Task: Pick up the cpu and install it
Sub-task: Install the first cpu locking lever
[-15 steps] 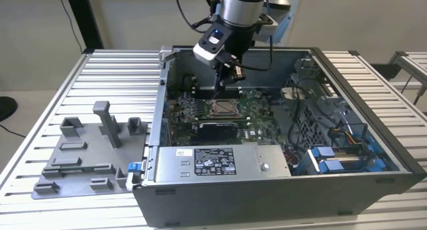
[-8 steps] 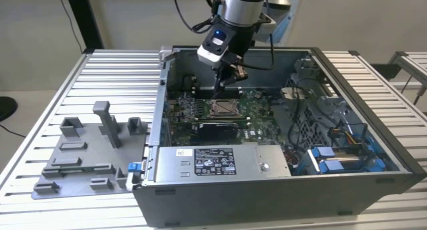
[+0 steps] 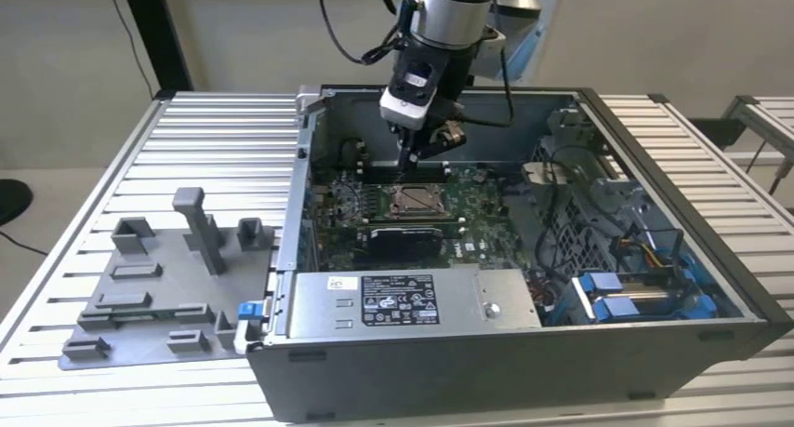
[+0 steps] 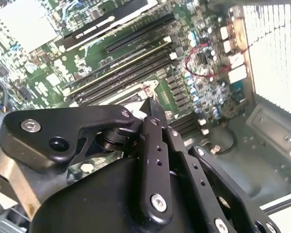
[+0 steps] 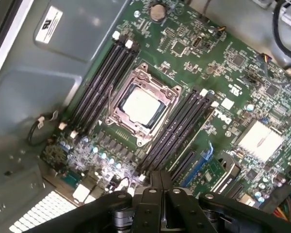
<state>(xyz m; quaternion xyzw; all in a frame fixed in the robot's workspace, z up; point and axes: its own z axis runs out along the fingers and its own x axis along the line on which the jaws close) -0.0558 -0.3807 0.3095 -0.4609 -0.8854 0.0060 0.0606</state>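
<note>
Already the cpu (image 5: 141, 107) lies flat in the socket frame (image 5: 143, 105) on the motherboard (image 5: 194, 73), pale metal top facing up; being square it has no long axis, and in the first wrist view its edges run parallel to the memory slots (image 5: 103, 82) on either side. In the exterior view the cpu (image 3: 412, 201) sits on the floor of the open computer case (image 3: 645, 353), directly beneath the gripper (image 3: 419, 154), which hangs apart from it with nothing held. The jaws look drawn together, their black tips meeting at the edge of the first wrist view (image 5: 160, 187), though the linkage hides much of them in both wrist views. The case also holds a silver box (image 3: 410, 300) with a white label and blue drive bays (image 3: 633, 292). On the slatted surface (image 3: 211, 129) stands a grey fixture (image 3: 167, 287), at the exterior view's left.
</note>
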